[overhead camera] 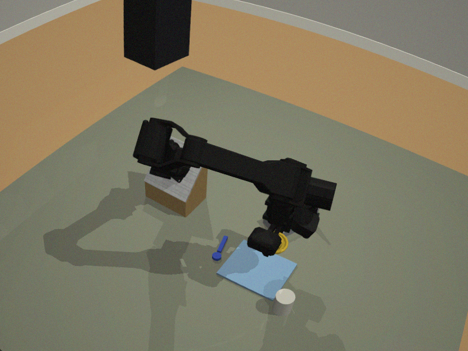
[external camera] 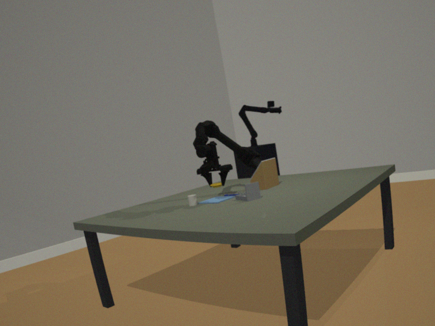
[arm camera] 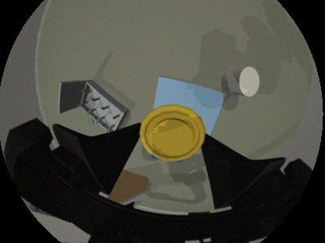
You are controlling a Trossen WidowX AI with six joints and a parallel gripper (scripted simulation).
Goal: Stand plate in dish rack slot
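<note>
Overall, going left to right in the top view, a wedge-shaped block (overhead camera: 194, 197) (external camera: 266, 174) (arm camera: 129, 186) with a pale sloping top stands left of centre on the counter (overhead camera: 97, 308) (external camera: 181, 231) (arm camera: 129, 22), partly under the black arm (overhead camera: 230, 161) (external camera: 228, 141); a blue spoon-like piece (overhead camera: 221, 246) (external camera: 230, 195) lies near the lower middle; just right of it a light blue board (overhead camera: 255, 271) (external camera: 216, 199) (arm camera: 188, 96) lies flat; the end effector (overhead camera: 275, 243) (external camera: 216, 185) (arm camera: 171, 132) is above its upper edge, its fingers wide apart and closed on opposite sides of the yellow plate (overhead camera: 283, 243) (external camera: 216, 184) (arm camera: 173, 151), which is roughly level and raised off the counter; a white cylinder (overhead camera: 284, 302) (external camera: 192, 200) (arm camera: 249, 81) stands by the board's lower right corner.

In the wrist view, the grey dish rack (external camera: 252, 191) (arm camera: 111, 97) sits at the left, apart from the plate at centre; its slots hold no plate.
</note>
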